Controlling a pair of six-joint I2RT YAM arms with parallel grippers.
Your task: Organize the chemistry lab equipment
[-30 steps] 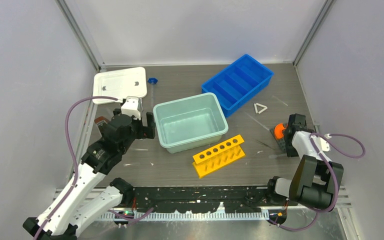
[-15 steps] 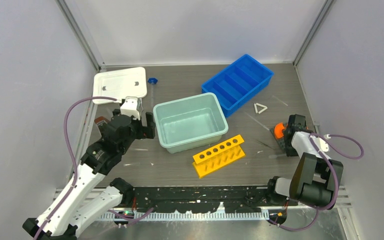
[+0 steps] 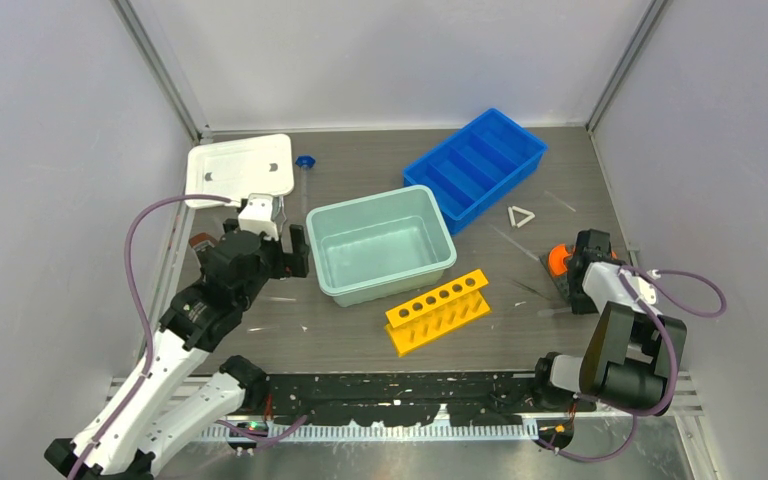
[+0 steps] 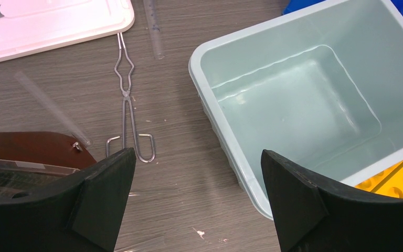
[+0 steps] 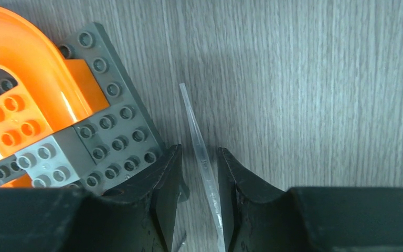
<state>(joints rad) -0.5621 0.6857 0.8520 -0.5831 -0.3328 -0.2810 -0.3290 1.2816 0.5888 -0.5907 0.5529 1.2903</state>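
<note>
My left gripper [image 4: 197,157] hangs open above bare table, just left of the pale teal tub [image 4: 204,94]. Silvery tongs [image 4: 128,100] lie ahead of its left finger, with a clear tube [image 4: 155,29] beyond them and another [image 4: 50,107] at the left. A blue cap [image 3: 305,161] sits by the white lid. A wire triangle [image 3: 521,216] lies right of the tub. My right gripper [image 5: 198,149] is low at the table's right side, its jaws narrowly apart around a thin clear pipette [image 5: 195,131] that lies between them; it is open.
A blue divided tray [image 3: 475,167] stands at the back right and a white lid [image 3: 240,168] at the back left. A yellow tube rack [image 3: 437,311] lies in front of the tub. An orange and grey brick block [image 5: 57,121] sits hard against my right gripper's left finger.
</note>
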